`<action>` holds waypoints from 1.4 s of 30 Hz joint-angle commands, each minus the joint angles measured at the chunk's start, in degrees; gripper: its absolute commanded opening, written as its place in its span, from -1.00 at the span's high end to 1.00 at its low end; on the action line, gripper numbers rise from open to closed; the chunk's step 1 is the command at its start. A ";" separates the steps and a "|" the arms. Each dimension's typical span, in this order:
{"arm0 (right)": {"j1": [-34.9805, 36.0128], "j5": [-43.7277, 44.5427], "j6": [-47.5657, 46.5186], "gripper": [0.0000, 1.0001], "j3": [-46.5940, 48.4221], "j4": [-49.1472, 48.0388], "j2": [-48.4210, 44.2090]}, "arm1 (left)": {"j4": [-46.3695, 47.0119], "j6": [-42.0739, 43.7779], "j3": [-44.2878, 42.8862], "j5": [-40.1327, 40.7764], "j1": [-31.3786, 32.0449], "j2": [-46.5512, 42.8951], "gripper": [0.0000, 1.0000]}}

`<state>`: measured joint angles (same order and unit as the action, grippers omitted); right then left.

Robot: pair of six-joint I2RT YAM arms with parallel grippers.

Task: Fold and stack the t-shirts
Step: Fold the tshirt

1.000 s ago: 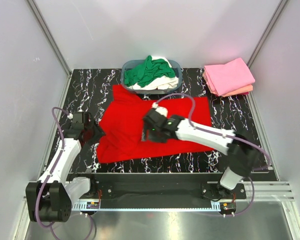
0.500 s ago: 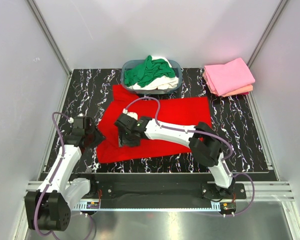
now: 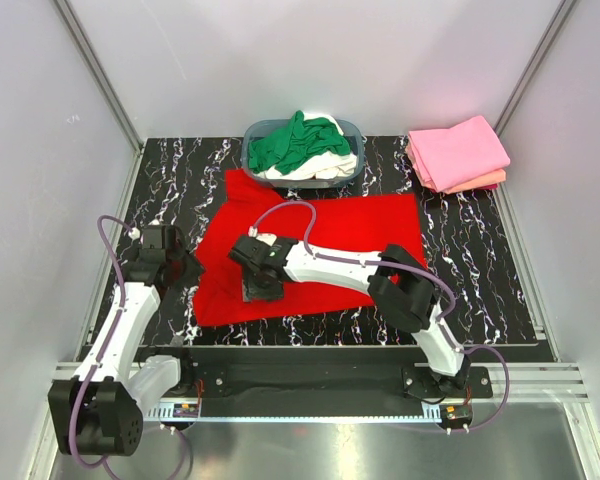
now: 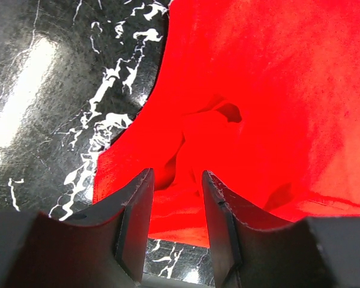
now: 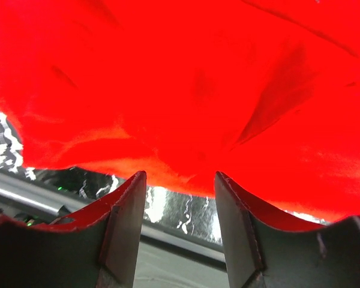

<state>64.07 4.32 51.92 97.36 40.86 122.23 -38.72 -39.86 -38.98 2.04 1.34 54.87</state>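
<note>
1. The left gripper [image 4: 175,180] stands with its jaws partly apart. The red shirt [image 4: 258,90] lies below the empty gap between them.
2. The right gripper [image 5: 180,180] has its jaws apart, either side of the shirt's near hem, with bare tabletop [image 5: 168,207] showing in the gap.
3. From above, the left gripper sits at the shirt's left edge. The right gripper reaches across to the shirt's near left part.
4. The red shirt lies spread over the middle of the tabletop, rumpled at its left side.
5. A basket [image 3: 352,130] at the middle of the far edge holds a green shirt [image 3: 295,145] over a white shirt [image 3: 330,165].
6. A folded pink shirt [image 3: 458,150] lies on a salmon shirt [image 3: 485,181] in the far right corner.
</note>
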 commanded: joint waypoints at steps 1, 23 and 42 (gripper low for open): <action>0.53 -0.45 1.07 -0.12 0.29 -0.52 1.95 | 1.01 1.45 -1.18 1.38 -0.46 -0.29 0.15; 0.53 0.25 -0.24 0.83 3.62 0.97 3.89 | 1.80 1.71 -0.83 1.56 -0.55 0.41 0.15; -11.60 -7.30 -8.85 1.00 12.75 -1.05 6.52 | 2.16 1.89 -0.66 1.30 -0.55 0.85 0.15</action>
<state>55.22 1.02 46.30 106.61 43.05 126.65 -38.87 -38.96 -38.98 2.22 1.06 55.33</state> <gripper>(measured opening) 0.018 0.424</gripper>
